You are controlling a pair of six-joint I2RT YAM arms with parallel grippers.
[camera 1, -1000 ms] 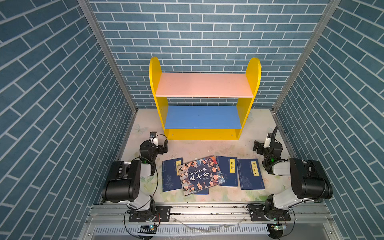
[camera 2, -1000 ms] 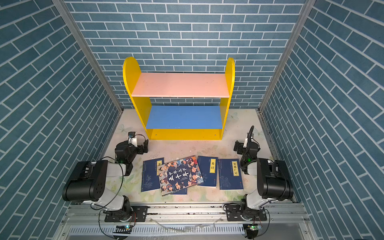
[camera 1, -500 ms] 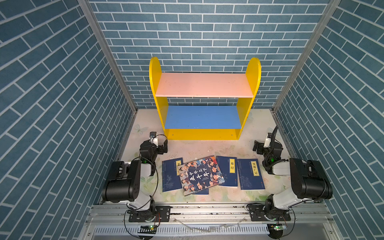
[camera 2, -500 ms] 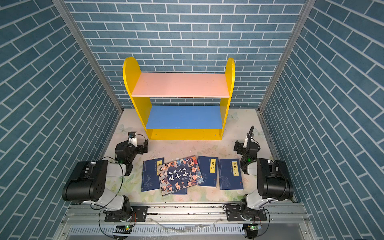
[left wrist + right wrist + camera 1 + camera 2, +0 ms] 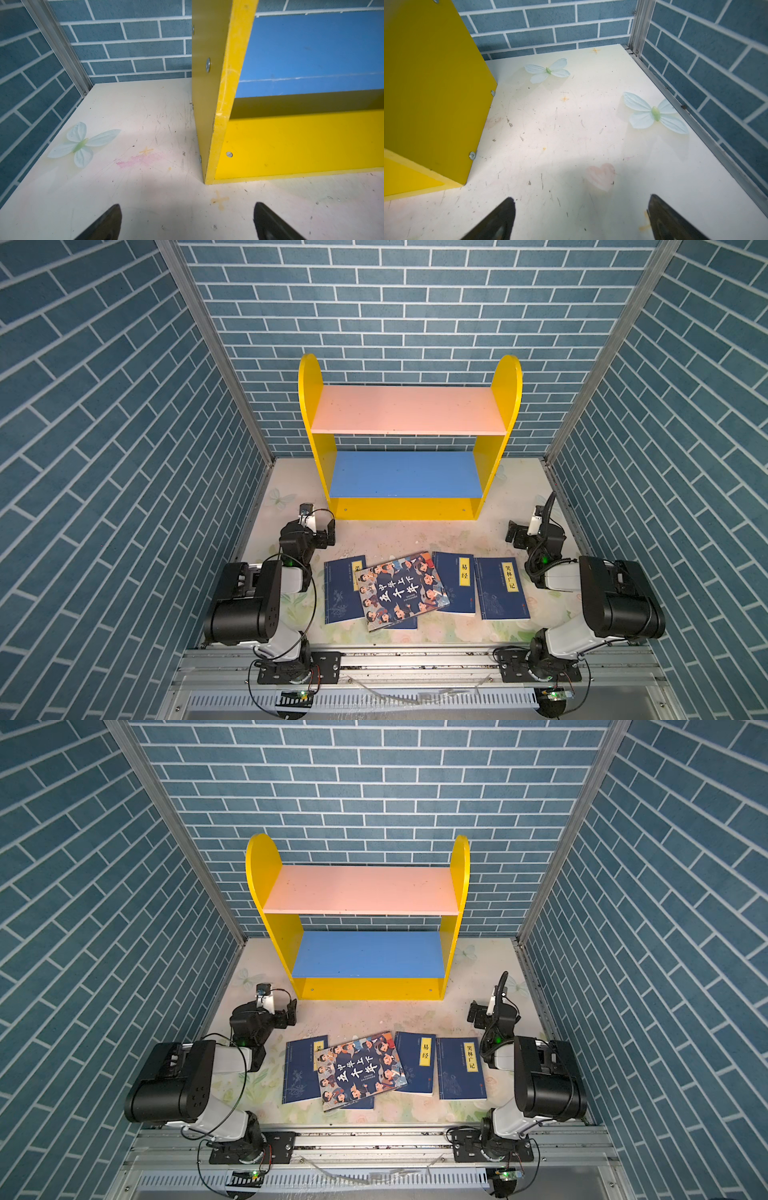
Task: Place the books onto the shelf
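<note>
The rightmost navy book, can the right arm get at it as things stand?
Probably yes. The book lies flat and uncovered on the table, with nothing between it and the nearby right gripper, which is open and empty. Lying flat, its thin edge may be hard to pinch.

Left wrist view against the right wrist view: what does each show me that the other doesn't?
Left wrist only: the blue lower board of the shelf, plus one butterfly print.
Right wrist only: the outer face of the shelf's right side panel, two butterfly prints and a pink heart print.
Both: yellow shelf wood, the scuffed table, the brick wall, and an open tool with nothing between its tips, the left tool and the right tool.
Neither shows the books, which lie flat in both top views.
</note>
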